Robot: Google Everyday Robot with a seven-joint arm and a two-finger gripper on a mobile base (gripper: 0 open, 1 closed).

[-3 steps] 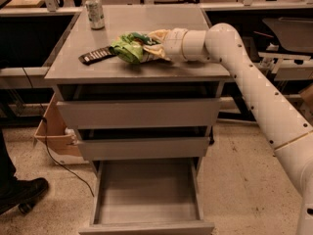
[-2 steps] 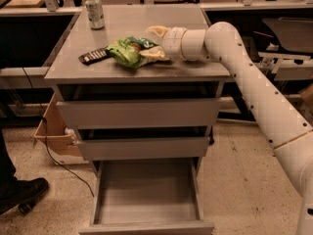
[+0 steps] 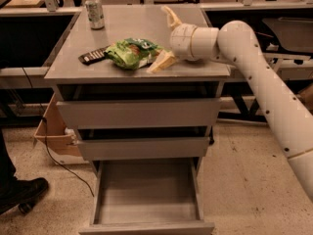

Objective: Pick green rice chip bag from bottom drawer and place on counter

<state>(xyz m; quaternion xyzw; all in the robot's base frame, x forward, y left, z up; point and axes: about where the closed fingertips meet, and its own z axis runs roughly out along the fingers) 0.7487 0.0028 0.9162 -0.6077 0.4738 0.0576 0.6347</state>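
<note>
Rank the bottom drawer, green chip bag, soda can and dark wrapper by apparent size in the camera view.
Bottom drawer
Green chip bag, left of the open tool
Soda can and dark wrapper: too alike to rank; can sits farther back

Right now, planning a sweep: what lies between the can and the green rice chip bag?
Only bare counter, in the camera view. The open gripper is just right of the green rice chip bag.
</note>
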